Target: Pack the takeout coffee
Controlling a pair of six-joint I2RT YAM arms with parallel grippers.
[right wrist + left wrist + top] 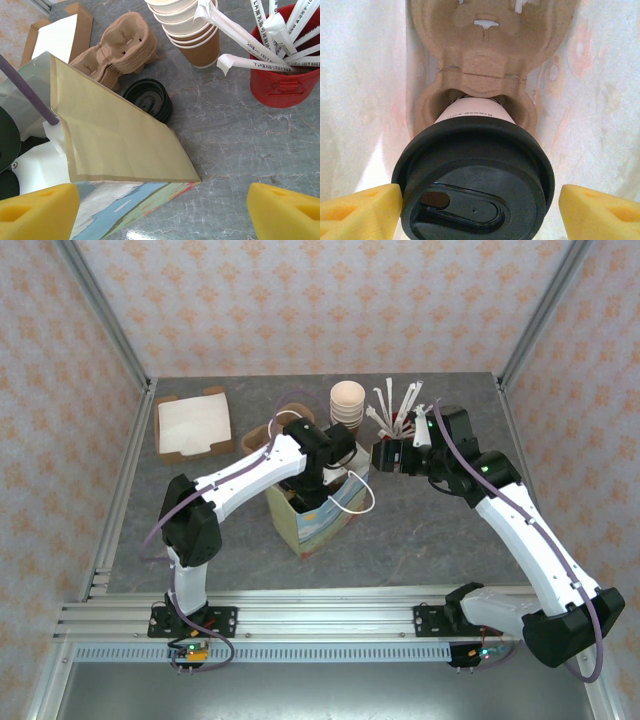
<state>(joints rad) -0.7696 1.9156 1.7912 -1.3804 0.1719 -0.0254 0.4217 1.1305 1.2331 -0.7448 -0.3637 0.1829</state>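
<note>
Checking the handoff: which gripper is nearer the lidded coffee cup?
Left. The left gripper straddles the coffee cup inside the paper bag; the right gripper hovers outside, beside the bag.

The left arm (pixel 255 468) dips into the paper bag (pixel 312 528), near the stacked cups (pixel 347 402).

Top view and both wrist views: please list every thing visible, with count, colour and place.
takeout coffee: one, pale cup with black lid, in the cup carrier
cup carrier: one, tan, inside the paper bag
paper bag: one, tan with blue-green print, table centre
spare carriers: one stack, tan, behind the bag
loose lids: one stack, black, beside the spare carriers
lidless cups: one stack, brown and white, table back
red cup: one, red, right of the cups
stirrers: several, white, in the red cup
cardboard tray: one, brown, back left
left tool: one, yellow, open around the lid
right tool: one, yellow, open beside the bag
</note>
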